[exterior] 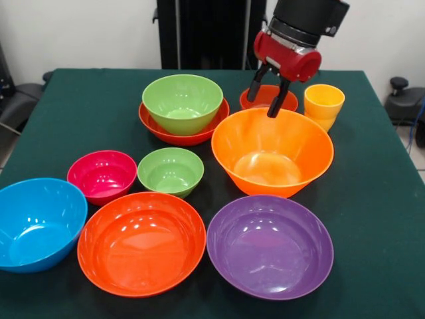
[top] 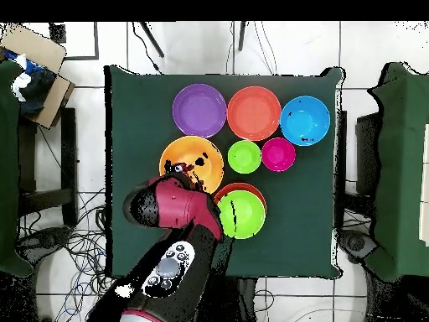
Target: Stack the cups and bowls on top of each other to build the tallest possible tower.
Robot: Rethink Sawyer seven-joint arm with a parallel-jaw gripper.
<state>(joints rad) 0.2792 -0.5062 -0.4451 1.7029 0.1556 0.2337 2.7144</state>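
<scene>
A medium lime green bowl (exterior: 182, 100) sits nested in a wide red-orange bowl (exterior: 174, 135) at the far middle; the pair also shows in the overhead view (top: 240, 213). A large orange bowl (exterior: 272, 151) stands alone on the table to their right. My gripper (exterior: 263, 105) is open and empty, and hangs over the orange bowl's far rim. Behind it is a small red-orange bowl (exterior: 287, 100). A yellow-orange cup (exterior: 323, 103) stands to the right of the gripper. In the overhead view my arm (top: 172, 205) covers the cup and the small bowl.
Loose bowls stand nearer the camera: magenta (exterior: 101, 174), small lime green (exterior: 170, 170), blue (exterior: 36, 222), wide orange-red (exterior: 141, 240) and purple (exterior: 269, 244). The green tablecloth (exterior: 378, 199) ends close to the blue and purple bowls.
</scene>
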